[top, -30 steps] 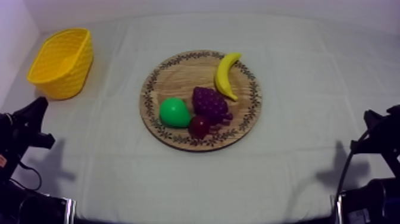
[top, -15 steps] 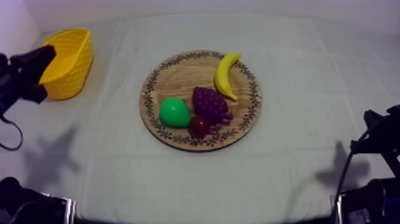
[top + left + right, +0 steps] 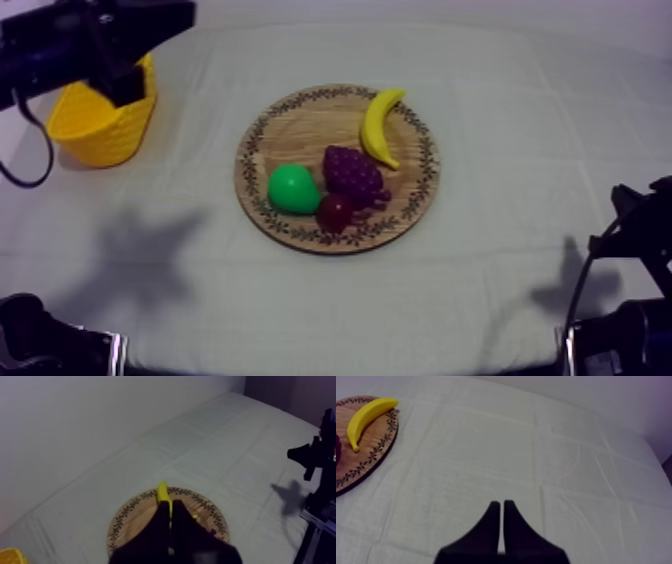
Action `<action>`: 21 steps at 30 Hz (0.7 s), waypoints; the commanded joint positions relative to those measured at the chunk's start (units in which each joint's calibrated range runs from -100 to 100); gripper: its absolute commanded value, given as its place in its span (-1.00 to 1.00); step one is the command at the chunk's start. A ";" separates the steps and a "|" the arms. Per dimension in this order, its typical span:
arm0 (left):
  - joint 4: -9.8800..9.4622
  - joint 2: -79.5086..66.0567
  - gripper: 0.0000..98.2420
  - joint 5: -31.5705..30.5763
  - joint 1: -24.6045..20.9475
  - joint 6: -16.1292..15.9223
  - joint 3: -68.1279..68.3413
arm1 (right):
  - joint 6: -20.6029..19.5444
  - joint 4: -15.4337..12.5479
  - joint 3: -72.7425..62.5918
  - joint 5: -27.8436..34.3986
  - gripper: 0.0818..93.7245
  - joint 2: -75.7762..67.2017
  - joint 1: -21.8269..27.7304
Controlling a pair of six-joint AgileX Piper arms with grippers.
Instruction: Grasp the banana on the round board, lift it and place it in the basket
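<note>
The yellow banana lies on the far right part of the round wooden board, beside the purple grapes. My left gripper hangs high over the table's far left, just past the yellow basket. In the left wrist view its fingers lie together, shut on nothing, in line with the banana on the board. My right gripper hangs above the table at the right edge. It is shut and empty, and the banana lies far off on the board.
A green pear and a small red fruit sit on the board's near side. The basket stands at the far left by a wall. The right arm stands at the table's right side.
My left arm has swung up from the lower left edge to the far left and now reaches over the basket. The right arm and the fruit have not moved.
</note>
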 commanded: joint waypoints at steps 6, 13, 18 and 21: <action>0.65 15.27 -0.99 5.63 3.63 0.62 -16.21 | -0.01 0.01 -0.03 -0.01 -0.99 -0.04 0.03; 4.64 27.87 -0.98 15.55 4.74 2.99 -30.30 | -0.01 0.01 -0.03 -0.01 -0.99 -0.04 0.03; 7.57 33.49 -0.97 17.96 4.06 5.03 -35.19 | -0.01 0.01 -0.03 -0.01 -0.99 -0.04 0.03; 8.56 36.52 -0.97 18.78 3.52 6.55 -37.57 | -0.01 0.01 -0.03 -0.01 -0.99 -0.04 0.03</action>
